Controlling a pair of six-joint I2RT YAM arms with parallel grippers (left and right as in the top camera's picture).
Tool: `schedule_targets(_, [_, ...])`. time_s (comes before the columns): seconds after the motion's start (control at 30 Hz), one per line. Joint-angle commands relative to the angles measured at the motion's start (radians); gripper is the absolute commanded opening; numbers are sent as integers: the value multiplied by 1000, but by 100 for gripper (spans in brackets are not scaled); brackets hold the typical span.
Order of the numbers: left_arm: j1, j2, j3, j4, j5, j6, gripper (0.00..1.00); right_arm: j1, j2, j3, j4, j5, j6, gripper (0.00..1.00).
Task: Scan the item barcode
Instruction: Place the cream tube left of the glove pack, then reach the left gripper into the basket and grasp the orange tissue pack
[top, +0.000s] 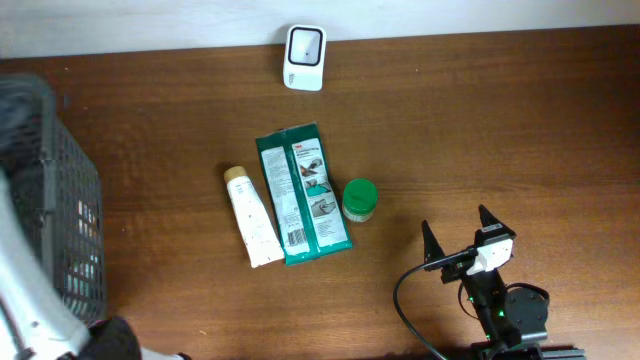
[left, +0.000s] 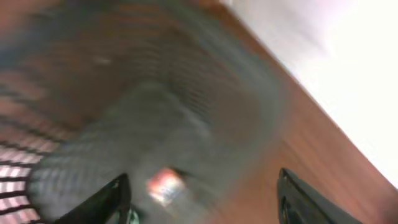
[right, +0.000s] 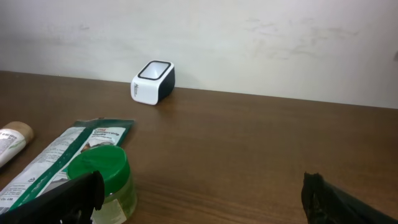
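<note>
Judging from the left fingers (left: 112, 202), spread over the basket (top: 70, 200) with only a small blurred thing (left: 165, 185) below them, we think we stand between items. Our right fingers (right: 56, 199) are spread wide and pinch nothing. Just ahead of them, to their left, stands the jar (right: 98, 167); beyond it lie the pouch (top: 302, 193) and the tube (top: 250, 218); far ahead sits the scanner (right: 153, 82). Next we would close the left fingers on an item in the basket and carry it, barcode turned to the scanner. We count one jar, one pouch, one tube, one scanner, one basket on the worktop (top: 500, 120).
</note>
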Motion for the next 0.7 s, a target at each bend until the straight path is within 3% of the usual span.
schedule_targets(0.0, [225, 51, -43, 47, 196, 121, 63, -8, -6, -7, -4, -8, 0, 99])
schedule_targets(0.07, [356, 91, -107, 110, 399, 262, 67, -8, -6, -7, -4, -8, 0, 98])
schedule_targets(0.1, [412, 121, -172, 147, 523, 388, 70, -8, -6, -7, -4, -8, 0, 98])
schedule_targets(0.27, [479, 253, -450, 245, 739, 777, 63, -8, -6, -7, -4, -8, 0, 98])
schedule_targets(0.5, [478, 365, -530, 303, 928, 991, 58, -8, -6, -7, -4, -8, 0, 98])
schedule_targets(0.67, [477, 380, -530, 306, 952, 1006, 59, -8, -6, -7, -4, -8, 0, 98])
